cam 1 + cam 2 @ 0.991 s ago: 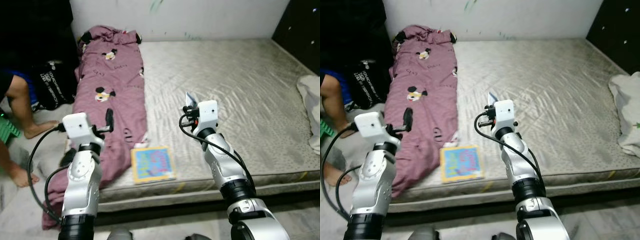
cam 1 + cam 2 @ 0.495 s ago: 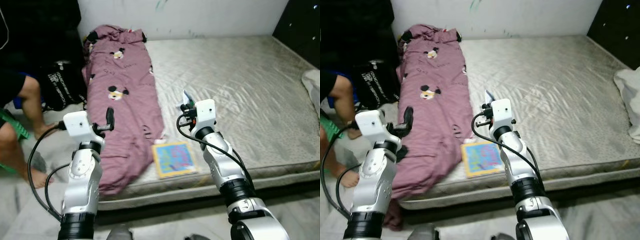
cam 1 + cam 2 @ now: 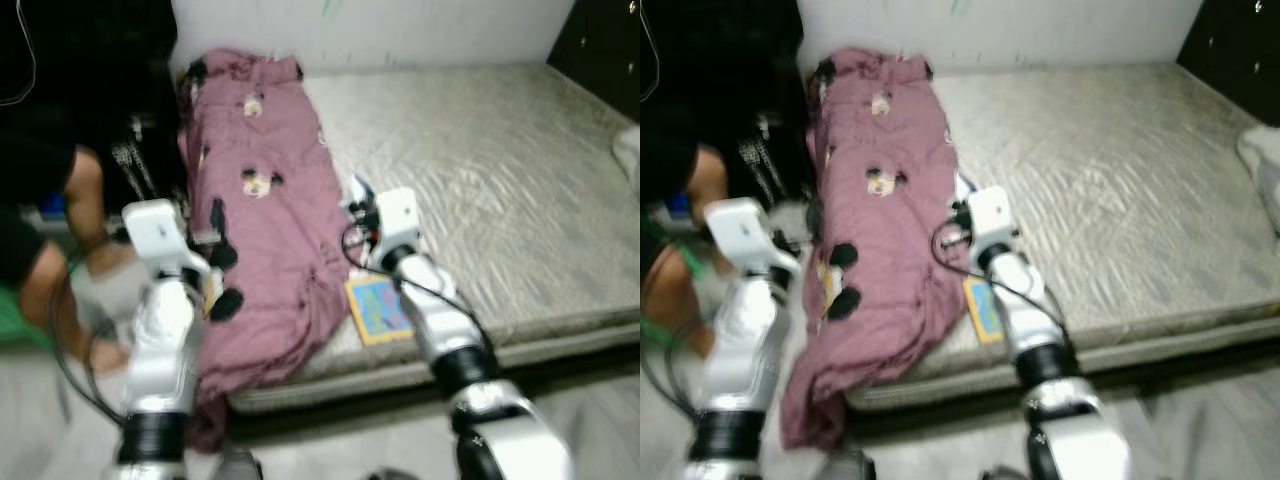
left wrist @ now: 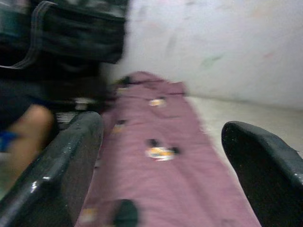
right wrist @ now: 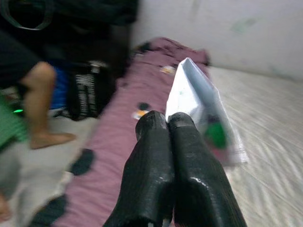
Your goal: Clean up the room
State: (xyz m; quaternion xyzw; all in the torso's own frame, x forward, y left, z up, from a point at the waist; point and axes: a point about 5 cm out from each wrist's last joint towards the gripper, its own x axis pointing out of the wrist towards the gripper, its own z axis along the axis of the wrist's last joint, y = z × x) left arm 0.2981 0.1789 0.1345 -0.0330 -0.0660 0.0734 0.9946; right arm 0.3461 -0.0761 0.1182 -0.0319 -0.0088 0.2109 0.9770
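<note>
Right gripper (image 5: 182, 124) clamps a white packet (image 5: 201, 106), mid-frame; left gripper (image 4: 163, 156) gapes empty; blurred walking could shake the packet loose.

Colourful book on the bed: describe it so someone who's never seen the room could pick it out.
Start at the bare grey mattress. Along its left side lies a long purple blanket printed with cartoon mice. The book lies flat at the mattress's near edge, just right of the blanket: a thin square with a yellow border and bright blue-pink cover, the only multicoloured item there.

blanket (image 3: 265, 220) along mattress (image 3: 480, 170) left side; book (image 3: 378, 310) at front edge, beside blanket; person (image 3: 45, 230) left of mattress.
</note>
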